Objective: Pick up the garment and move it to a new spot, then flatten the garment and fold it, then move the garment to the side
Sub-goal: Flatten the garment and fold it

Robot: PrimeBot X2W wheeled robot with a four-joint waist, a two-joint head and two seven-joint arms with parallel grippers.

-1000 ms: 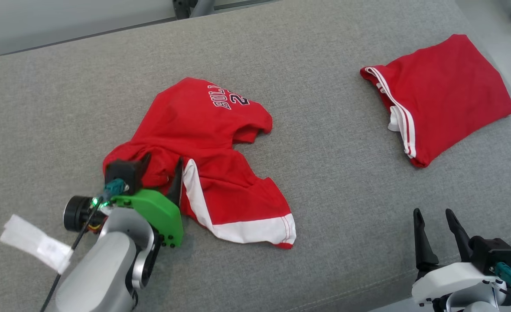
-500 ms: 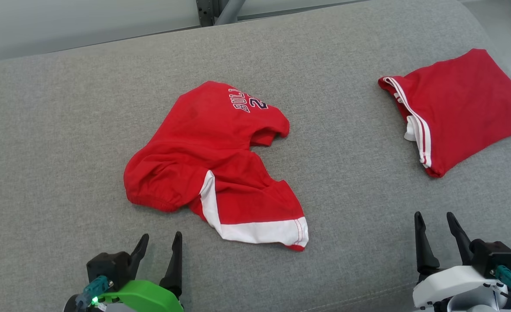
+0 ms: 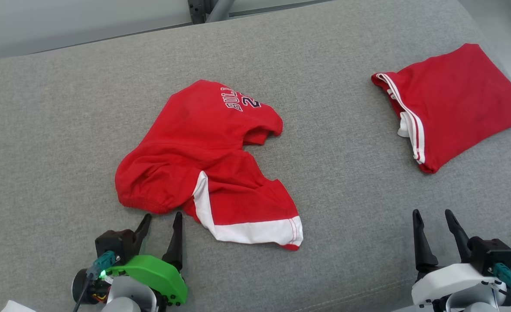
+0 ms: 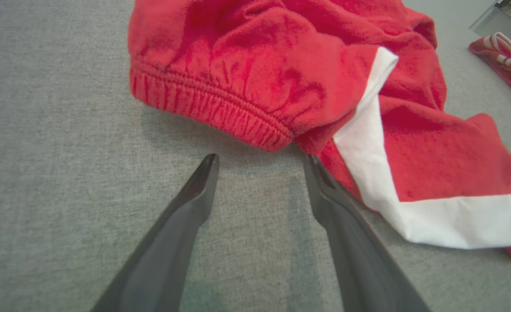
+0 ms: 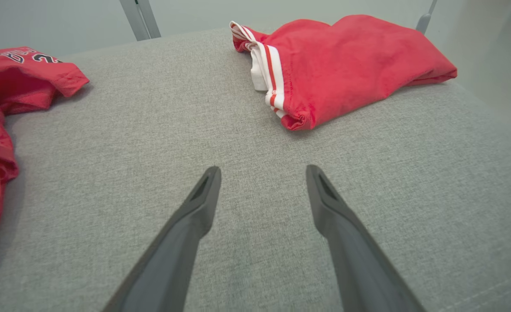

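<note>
— Which arm are you sending in?
— Your left gripper (image 3: 163, 215), 2 fingers spread and empty, is sitting just short of the garment (image 3: 203, 160), which is lying crumpled on the cushion (image 3: 64, 108), seemingly stretching away rightward. Your right gripper (image 3: 432, 212), also released, is sitting well apart.

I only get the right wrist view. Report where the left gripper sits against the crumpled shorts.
Observer: The left gripper is open, its tips right beside the elastic waistband of the crumpled shorts.
Operator: Say what it holds.
Observer: Nothing; bare grey cushion lies between its fingers.
Operator: Describe the shorts' near leg.
Observer: A white band runs along its hem.
</note>
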